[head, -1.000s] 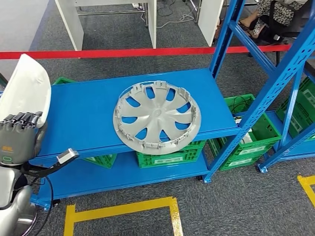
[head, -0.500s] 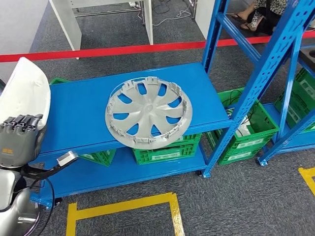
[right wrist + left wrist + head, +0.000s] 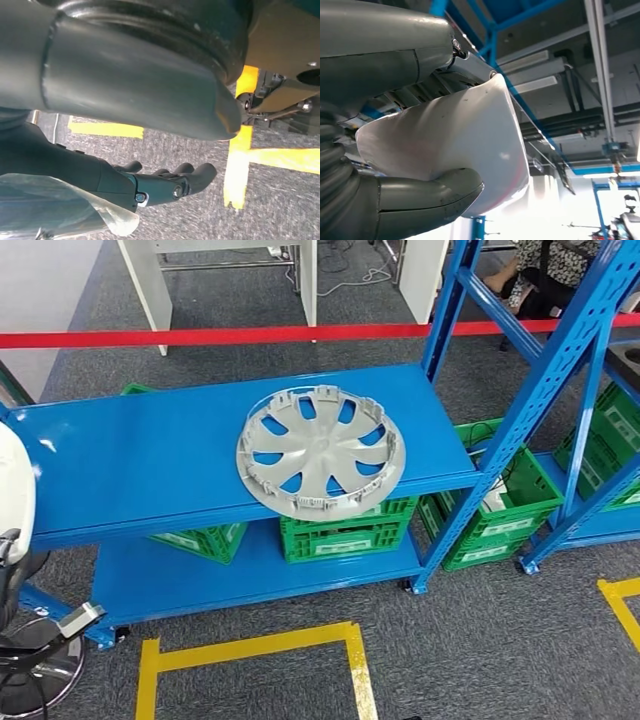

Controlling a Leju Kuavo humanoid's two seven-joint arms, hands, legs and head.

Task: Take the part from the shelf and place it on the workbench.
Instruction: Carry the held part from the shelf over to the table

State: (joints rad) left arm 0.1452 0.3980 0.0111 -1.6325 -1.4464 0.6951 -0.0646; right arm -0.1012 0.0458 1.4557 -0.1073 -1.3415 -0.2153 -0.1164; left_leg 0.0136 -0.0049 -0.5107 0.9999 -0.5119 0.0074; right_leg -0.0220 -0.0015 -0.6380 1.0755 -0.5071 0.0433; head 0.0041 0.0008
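Nothing's done: your part [image 3: 321,451] sits on the shelf [image 3: 143,465], at 12 o'clock. Left hand [image 3: 376,200] pinches a white piece [image 3: 471,135]; right hand [image 3: 158,185] fingers spread, empty.

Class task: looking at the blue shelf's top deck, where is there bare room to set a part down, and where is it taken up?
Bare: the top deck left of the wheel cover, and a narrower strip between the cover and the right upright. Crowded: the lower shelf under the cover, with green crates.

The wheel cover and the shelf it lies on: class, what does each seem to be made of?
Wheel cover: probably moulded plastic, matt silver-grey; thin spokes and small clip tabs round the rim. Shelf: likely painted steel, glossy blue; it shows light glare, and the uprights are perforated.
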